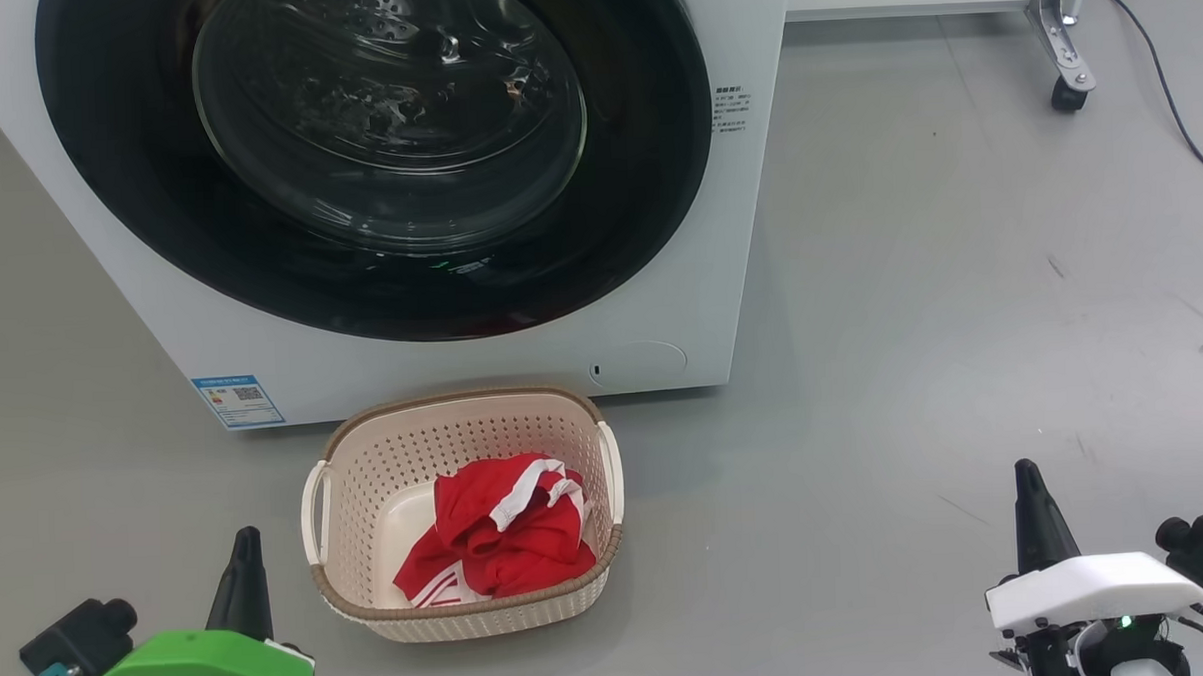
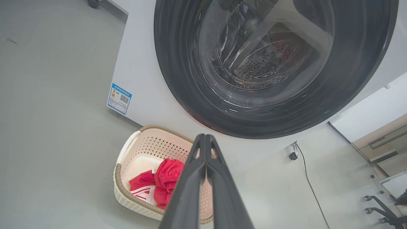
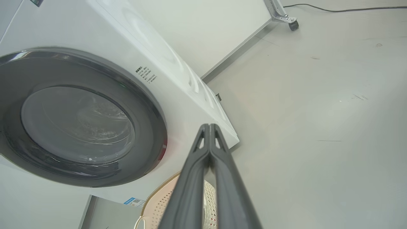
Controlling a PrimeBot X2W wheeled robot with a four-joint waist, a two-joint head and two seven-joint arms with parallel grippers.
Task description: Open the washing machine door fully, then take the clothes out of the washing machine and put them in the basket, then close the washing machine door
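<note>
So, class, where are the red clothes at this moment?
In the head view, the clothes lie inside the basket, on the floor before the washing machine.

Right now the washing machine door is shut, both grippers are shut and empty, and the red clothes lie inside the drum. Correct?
One thing is wrong: the head view shows the clothes lying in the basket, not in the drum. The washing machine door is shut, and the left gripper and right gripper are shut and empty.

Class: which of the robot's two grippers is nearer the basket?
The left gripper, green-cased, just beside the basket; the white-cased right gripper sits far off to its other side.
</note>
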